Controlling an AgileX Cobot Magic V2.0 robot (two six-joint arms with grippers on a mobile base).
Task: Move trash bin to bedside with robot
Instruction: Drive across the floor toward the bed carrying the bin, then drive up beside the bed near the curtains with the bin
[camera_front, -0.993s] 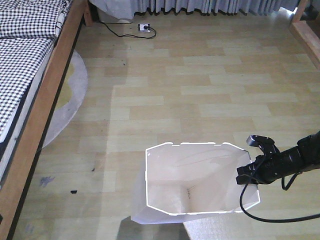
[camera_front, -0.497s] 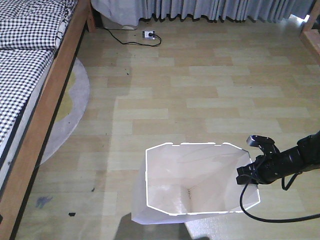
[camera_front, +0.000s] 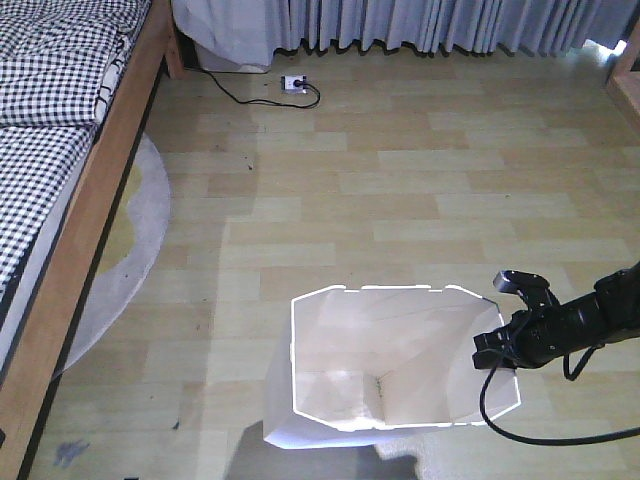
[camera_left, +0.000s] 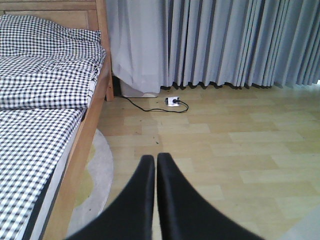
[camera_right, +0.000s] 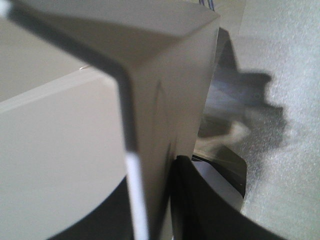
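Since half a second ago the one power strip (camera_front: 291, 83) has slid down the front view, whereas the trash bin (camera_front: 340, 370) keeps its place there. Left to right: one bed (camera_front: 105, 165) with checked bedding; well to its right, that one white bin, rim angular and notched, cream inside, tapering to its base. Of two grippers, the left gripper (camera_left: 155, 159) is pressed together on nothing; the right gripper (camera_front: 495, 350) clamps the bin wall farthest from the bed.

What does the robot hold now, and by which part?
The right gripper holds the trash bin by its right-hand rim; the left gripper holds nothing.
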